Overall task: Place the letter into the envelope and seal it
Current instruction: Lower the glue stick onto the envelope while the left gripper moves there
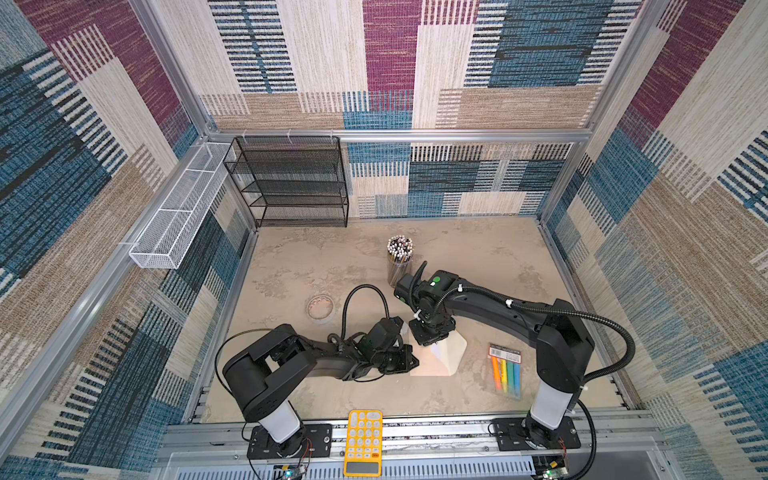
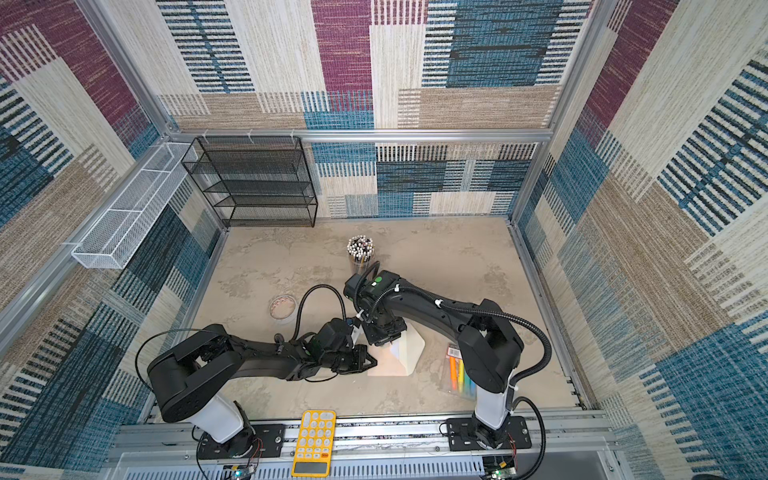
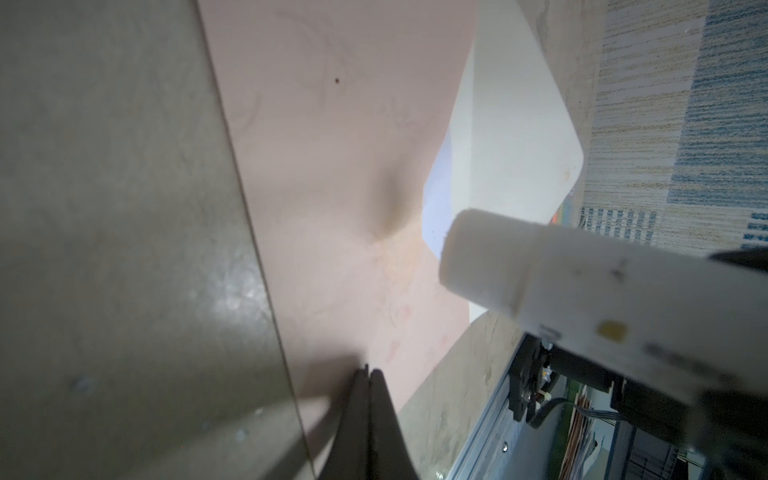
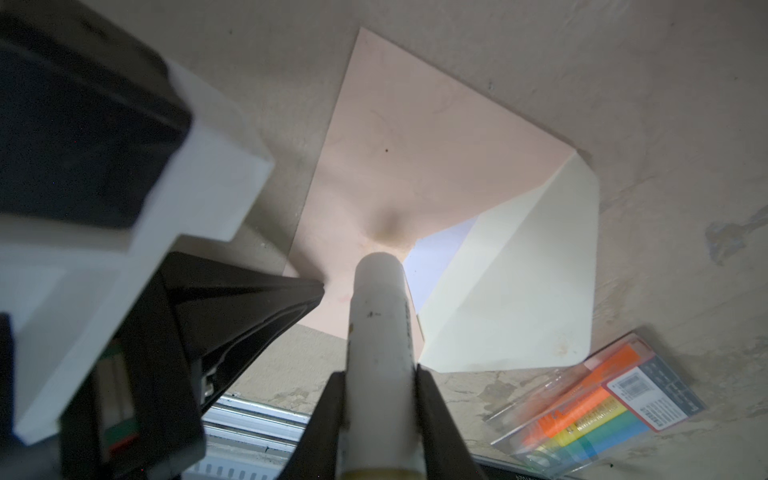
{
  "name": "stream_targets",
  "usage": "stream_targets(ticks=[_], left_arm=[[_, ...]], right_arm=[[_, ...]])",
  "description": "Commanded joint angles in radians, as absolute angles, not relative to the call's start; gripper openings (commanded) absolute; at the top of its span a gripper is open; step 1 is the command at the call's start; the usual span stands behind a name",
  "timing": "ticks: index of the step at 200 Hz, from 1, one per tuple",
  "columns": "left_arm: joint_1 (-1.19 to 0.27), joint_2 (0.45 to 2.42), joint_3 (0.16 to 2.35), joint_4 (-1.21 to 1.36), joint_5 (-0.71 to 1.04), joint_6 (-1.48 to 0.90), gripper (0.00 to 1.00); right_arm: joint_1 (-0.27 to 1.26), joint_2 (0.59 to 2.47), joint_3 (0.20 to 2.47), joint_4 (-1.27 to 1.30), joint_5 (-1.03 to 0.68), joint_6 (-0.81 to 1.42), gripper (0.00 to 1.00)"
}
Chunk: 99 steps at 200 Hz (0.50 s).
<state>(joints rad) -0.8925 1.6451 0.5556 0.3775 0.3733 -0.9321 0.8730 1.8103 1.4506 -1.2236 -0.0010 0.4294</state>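
Letter (image 4: 436, 257) tucked inside the envelope (image 4: 415, 145) just ahead of my right gripper (image 4: 380, 378), clamped on a glue stick (image 4: 376, 299), left gripper (image 3: 368, 374) closed at its edge: sealing, I reckon, next dabbing the open flap (image 4: 519, 291) lightly.

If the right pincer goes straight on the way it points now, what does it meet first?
Probably the envelope: the glue stick in the right pincer aims at its peach face by the mouth, beside the open flap. Whether the tip touches is unclear.
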Motion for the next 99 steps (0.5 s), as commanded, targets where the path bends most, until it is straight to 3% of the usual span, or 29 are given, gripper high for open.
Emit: stream_targets(ticks=[1,99], left_arm=[[-0.893,1.655,0.558,0.329,0.362,-0.921,0.00],[-0.894,1.669,0.563,0.337,0.378,-0.923,0.00]], right_arm=[[0.870,1.821,1.450,-1.224,-0.011,0.421,0.00],[0.858,1.868,1.427,-1.204,-0.018,0.403,0.00]])
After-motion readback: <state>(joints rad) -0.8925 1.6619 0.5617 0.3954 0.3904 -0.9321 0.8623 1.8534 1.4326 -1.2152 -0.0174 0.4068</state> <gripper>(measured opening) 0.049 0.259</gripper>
